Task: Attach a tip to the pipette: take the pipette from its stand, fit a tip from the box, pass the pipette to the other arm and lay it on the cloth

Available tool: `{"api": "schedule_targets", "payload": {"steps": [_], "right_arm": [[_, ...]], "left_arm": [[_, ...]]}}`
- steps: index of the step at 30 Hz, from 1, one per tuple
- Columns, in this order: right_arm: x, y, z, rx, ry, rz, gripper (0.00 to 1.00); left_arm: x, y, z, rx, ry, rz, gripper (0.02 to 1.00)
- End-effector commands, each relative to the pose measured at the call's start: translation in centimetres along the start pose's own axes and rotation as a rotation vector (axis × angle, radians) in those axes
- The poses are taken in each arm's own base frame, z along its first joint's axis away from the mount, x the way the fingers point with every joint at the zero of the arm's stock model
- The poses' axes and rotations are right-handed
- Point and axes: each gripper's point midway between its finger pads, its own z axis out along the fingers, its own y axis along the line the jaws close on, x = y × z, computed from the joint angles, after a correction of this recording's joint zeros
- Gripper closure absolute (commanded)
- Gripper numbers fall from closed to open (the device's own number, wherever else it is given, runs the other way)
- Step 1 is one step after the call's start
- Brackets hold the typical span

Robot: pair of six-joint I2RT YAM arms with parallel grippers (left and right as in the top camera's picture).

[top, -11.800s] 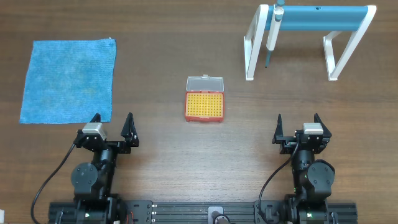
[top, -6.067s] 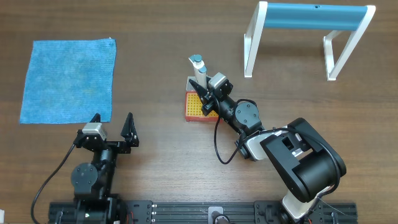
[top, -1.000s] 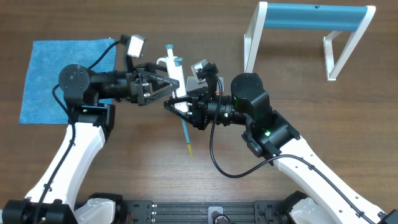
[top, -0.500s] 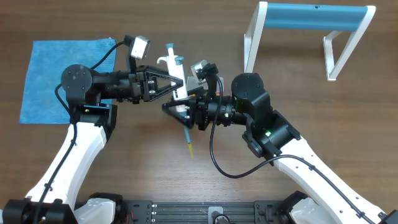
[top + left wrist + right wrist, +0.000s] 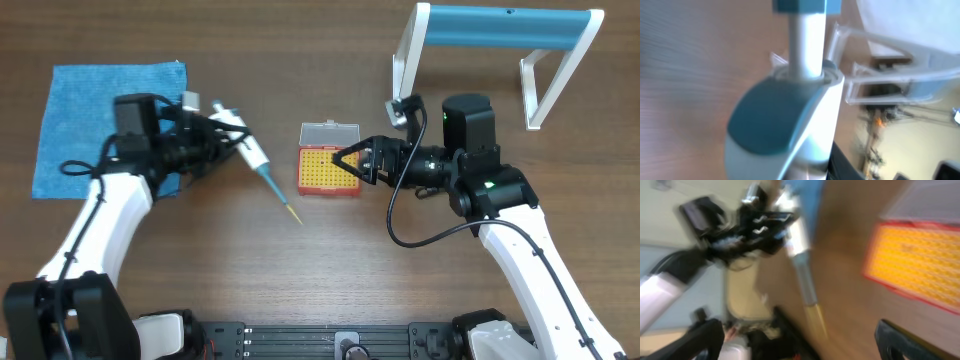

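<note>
On the wooden table (image 5: 330, 280), the left gripper (image 5: 213, 131) clamps the pipette (image 5: 252, 158) aslant beside the cloth's (image 5: 100, 110) right edge, while the right gripper (image 5: 346, 162) hangs spread by the tip box (image 5: 326, 176), bare wood nearer the bases.

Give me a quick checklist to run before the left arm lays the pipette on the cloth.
1. pipette gripped by left end effector: ok.
2. tip on pipette: ok, yellow.
3. right end effector open, apart from pipette: ok.
4. cloth flat with bare room: ok.
5. pipette above cloth: not ok, mostly above table beside the cloth's right edge.
6. Grip firmness: cannot tell.
</note>
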Motion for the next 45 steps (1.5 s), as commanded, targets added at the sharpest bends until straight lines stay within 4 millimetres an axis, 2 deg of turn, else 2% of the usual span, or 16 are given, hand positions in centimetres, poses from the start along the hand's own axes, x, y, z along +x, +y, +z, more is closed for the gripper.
{"api": "schedule_targets", "payload": {"steps": [1, 3, 4, 6, 9, 11, 12, 13, 15, 20, 24, 29, 35, 43, 44, 45], "right_arm": [[-2.2, -5.2, -1.1, 0.318, -0.152, -0.040, 0.029], [-3.0, -5.7, -1.4, 0.357, -0.188, -0.051, 0.029], [-3.5, -6.2, -1.7, 0.391, -0.216, -0.044, 0.029], [-3.8, -6.7, -2.0, 0.422, -0.237, -0.032, 0.029], [-3.7, -7.1, -2.1, 0.438, -0.252, 0.026, 0.029], [-2.9, -6.5, -1.3, 0.418, -0.235, 0.083, 0.025], [-2.5, -6.1, -0.7, 0.411, -0.219, 0.078, 0.029], [-1.9, -5.8, 0.0, 0.411, -0.204, 0.084, 0.029], [-0.8, -5.8, 1.5, 0.450, -0.185, 0.095, 0.029], [1.2, -6.3, 4.1, 0.471, -0.124, 0.199, 0.029], [1.3, -6.1, 4.5, 0.464, -0.128, 0.233, 0.029], [1.3, -6.1, 4.5, 0.464, -0.130, 0.242, 0.029], [1.3, -6.2, 4.4, 0.466, -0.136, 0.252, 0.029], [1.3, -6.2, 4.4, 0.465, -0.137, 0.256, 0.029], [1.3, -6.2, 4.4, 0.466, -0.137, 0.256, 0.029], [1.3, -6.2, 4.4, 0.466, -0.137, 0.256, 0.027]], "left_arm": [[-7.7, 0.7, -12.0, -0.344, -0.197, 0.188, 0.993], [-11.2, 0.6, -16.7, -0.453, -0.245, 0.165, 0.991], [-14.6, 0.9, -19.3, -0.521, -0.257, 0.117, 0.993], [-18.2, 1.7, -21.0, -0.630, -0.265, 0.083, 0.993], [-23.3, 3.3, -21.1, -0.751, -0.284, 0.106, 0.993], [-25.2, 5.5, -18.2, -0.767, -0.217, 0.171, 0.991], [-25.1, 6.7, -16.9, -0.787, -0.159, 0.198, 0.991], [-24.7, 8.9, -16.1, -0.890, -0.088, 0.208, 0.993], [-25.1, 10.5, -13.9, -0.936, -0.038, 0.224, 0.989], [-27.3, 13.9, -12.7, -1.173, -0.035, 0.300, 0.991], [-28.5, 14.9, -10.8, -1.180, 0.001, 0.419, 0.991], [-27.2, 18.3, -8.4, -1.167, 0.144, 0.492, 0.991], [-26.8, 18.2, -6.3, -1.000, 0.158, 0.511, 0.991], [-26.9, 18.8, -7.0, -0.992, 0.148, 0.484, 0.987], [-26.9, 18.8, -7.0, -0.992, 0.148, 0.484, 0.724], [-26.8, 18.8, -7.0, -0.992, 0.152, 0.482, 0.277]]}}
